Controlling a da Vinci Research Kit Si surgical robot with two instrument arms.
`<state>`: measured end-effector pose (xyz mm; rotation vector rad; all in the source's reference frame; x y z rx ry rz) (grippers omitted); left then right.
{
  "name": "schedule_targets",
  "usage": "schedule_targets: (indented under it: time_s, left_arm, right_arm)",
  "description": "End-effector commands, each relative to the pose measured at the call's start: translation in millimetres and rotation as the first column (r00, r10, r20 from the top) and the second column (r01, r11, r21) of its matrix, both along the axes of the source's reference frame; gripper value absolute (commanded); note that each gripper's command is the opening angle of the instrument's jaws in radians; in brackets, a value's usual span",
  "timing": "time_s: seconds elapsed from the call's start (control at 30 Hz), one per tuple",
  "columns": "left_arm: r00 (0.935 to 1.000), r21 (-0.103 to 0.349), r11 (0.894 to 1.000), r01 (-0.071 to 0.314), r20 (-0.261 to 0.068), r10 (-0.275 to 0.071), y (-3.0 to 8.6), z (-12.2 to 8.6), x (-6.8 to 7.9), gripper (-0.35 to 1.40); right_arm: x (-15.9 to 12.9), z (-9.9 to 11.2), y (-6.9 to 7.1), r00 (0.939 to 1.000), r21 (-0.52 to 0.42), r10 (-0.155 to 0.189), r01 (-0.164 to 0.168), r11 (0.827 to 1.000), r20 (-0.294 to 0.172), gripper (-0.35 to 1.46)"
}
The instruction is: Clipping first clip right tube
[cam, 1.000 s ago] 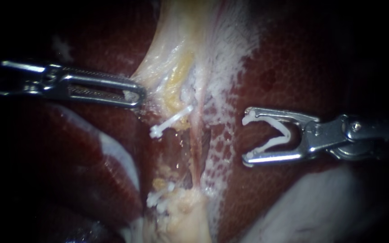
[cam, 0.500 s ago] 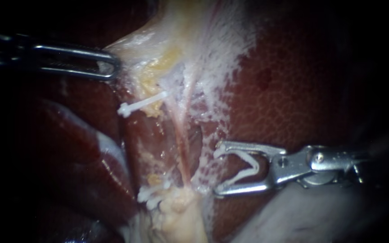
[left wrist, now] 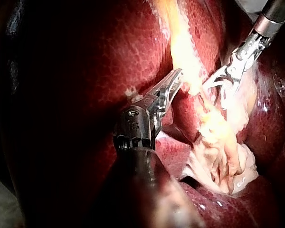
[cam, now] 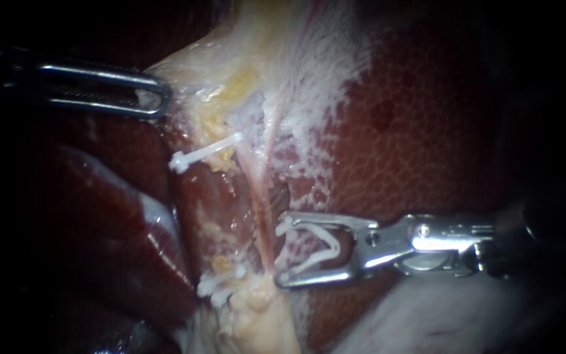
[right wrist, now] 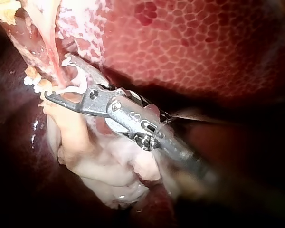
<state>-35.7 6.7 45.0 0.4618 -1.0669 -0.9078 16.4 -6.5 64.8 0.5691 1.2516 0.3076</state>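
**Step in hand (judged):** bringing a loaded clip across the right tube, with nothing closed on it yet.

**Right instrument** (cam: 282, 254)
- Enters from the right, low over the liver (cam: 427, 131).
- End effector spread wide, carrying a white clip (cam: 335, 250) seated against both jaws with its legs apart.
- Nothing else held.

**Left instrument** (cam: 158, 98)
- Enters from the left.
- End effector closed on the edge of the pale tissue (cam: 191, 72), drawing it out to the left.

**Right tube** (cam: 264, 216)
- Location: at the mouth of the spread jaws, just beside their tips. Cannot be told whether it is already inside.
- Look: thin, pink, glistening and stretched straight, running from the pale fatty tissue down to a yellowish lump. Bare of clips.
- Surroundings: white filmy patches on the liver alongside. To its left, an upper clip (cam: 204, 152) and lower clips (cam: 221, 288) already sit on the neighbouring strand.
- Handling (judged): soft and slippery, likely to roll off a leg tip.

**Doing it well:**
- Keep the left-hand pull steady so the strand stays taut.
- Advance square to the tube until it lies deep in the clip's throat, with both leg tips showing past its far side.
- Stay between the neighbouring clips without touching them.
- Lift slightly off the liver to avoid pinching it.
- Close only once the tips are seen clear.
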Motion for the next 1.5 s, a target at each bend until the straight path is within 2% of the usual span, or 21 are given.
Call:
schedule_targets:
  time_s: [0.03, 0.4, 0.7, 0.97, 1.3, 1.5]
  left_arm:
    - [1.0000, 0.000, 1.000, 0.001, -0.001, -0.001, 0.0, 0.0, 0.0, -0.35]
    - [1.0000, 0.001, 1.000, 0.001, -0.001, -0.001, -0.1, -0.2, -0.2, -0.35]
    - [1.0000, 0.000, 1.000, 0.001, -0.001, -0.001, -0.1, -0.2, -0.2, -0.35]
    - [1.0000, 0.000, 1.000, 0.001, -0.001, -0.001, -0.2, -0.1, -0.2, -0.35]
    - [1.0000, 0.000, 1.000, 0.001, -0.001, -0.001, -0.2, -0.1, -0.3, -0.35]
    - [1.0000, 0.000, 1.000, 0.001, -0.001, -0.001, -0.2, -0.1, -0.2, -0.35]
  right_arm:
    - [0.2, 0.1, 0.0, 1.0000, 0.002, -0.005, 0.005, 1.000, -0.002, 0.60]
    - [1.4, 1.0, -0.3, 1.0000, 0.027, -0.009, 0.009, 1.000, 0.001, 0.60]
    - [3.0, -0.7, -1.6, 0.9990, 0.070, -0.033, 0.035, 0.997, -0.028, 0.60]
    - [3.6, -2.1, -2.5, 0.9972, 0.128, -0.008, 0.017, 0.992, -0.074, 0.60]
    - [3.0, -2.4, -2.8, 0.9977, 0.168, -0.007, 0.018, 0.986, -0.067, 0.58]
    - [2.3, -2.3, -3.0, 0.9984, 0.229, -0.008, 0.021, 0.973, -0.056, 0.48]
